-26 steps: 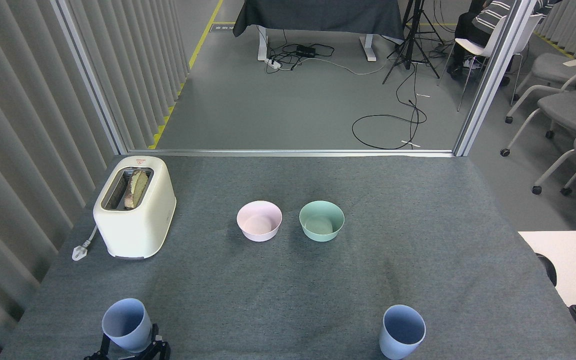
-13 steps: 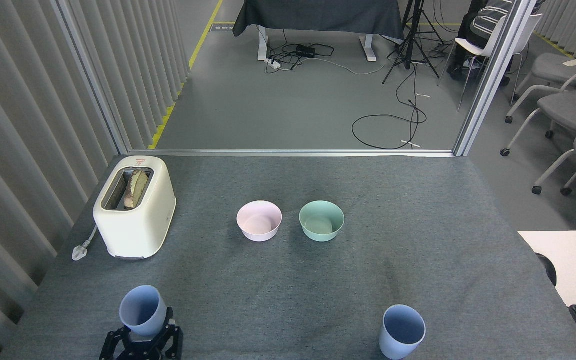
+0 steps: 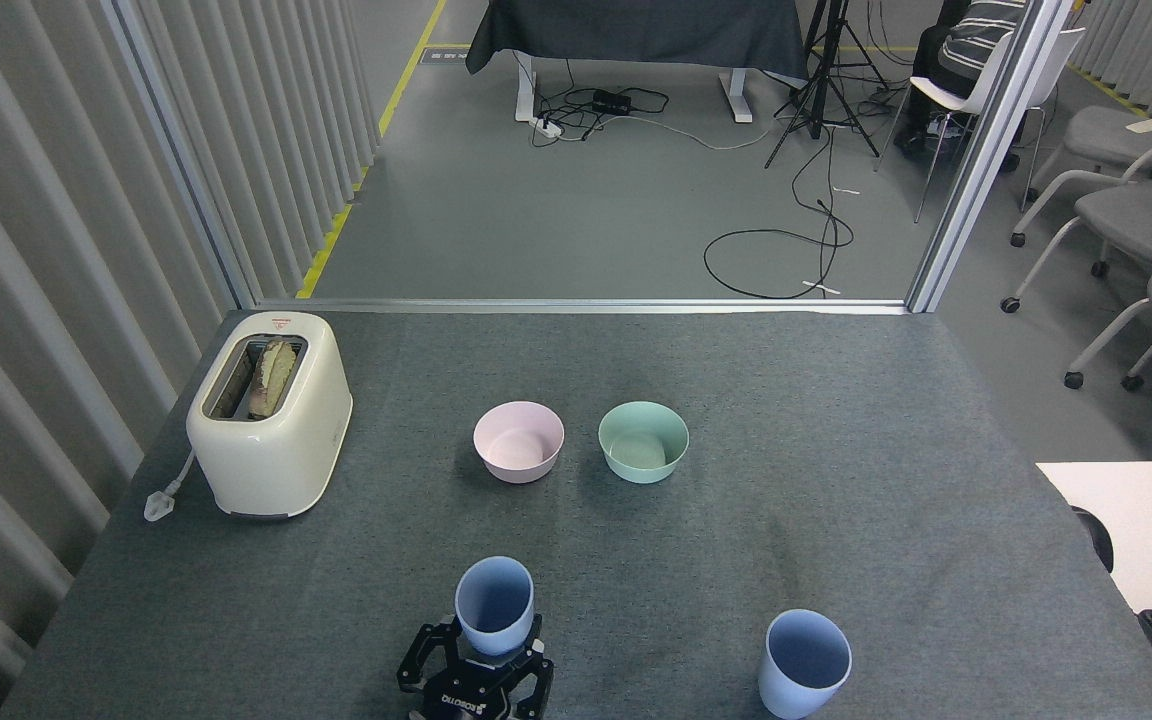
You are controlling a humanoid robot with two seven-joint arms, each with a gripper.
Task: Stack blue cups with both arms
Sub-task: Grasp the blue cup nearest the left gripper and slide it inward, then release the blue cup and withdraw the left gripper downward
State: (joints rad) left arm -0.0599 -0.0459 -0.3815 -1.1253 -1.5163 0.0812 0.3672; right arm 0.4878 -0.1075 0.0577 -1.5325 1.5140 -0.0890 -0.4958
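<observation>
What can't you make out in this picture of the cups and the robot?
- Head view, left end effector: the held cup covers its fingertips; the bottom edge cuts off the arm.
- Right end effector: not in view.
- Right cup: its base is cut by the bottom edge.
- Toaster: the slot hides most of the bread.
- Seated person: cut by the top edge and the post.

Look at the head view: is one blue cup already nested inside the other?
No: the left gripper holds one blue cup, and the other blue cup stands apart.

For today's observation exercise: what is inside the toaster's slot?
A browned slice of bread stands in the slot of the cream toaster. Its lower part is hidden inside the slot.
</observation>
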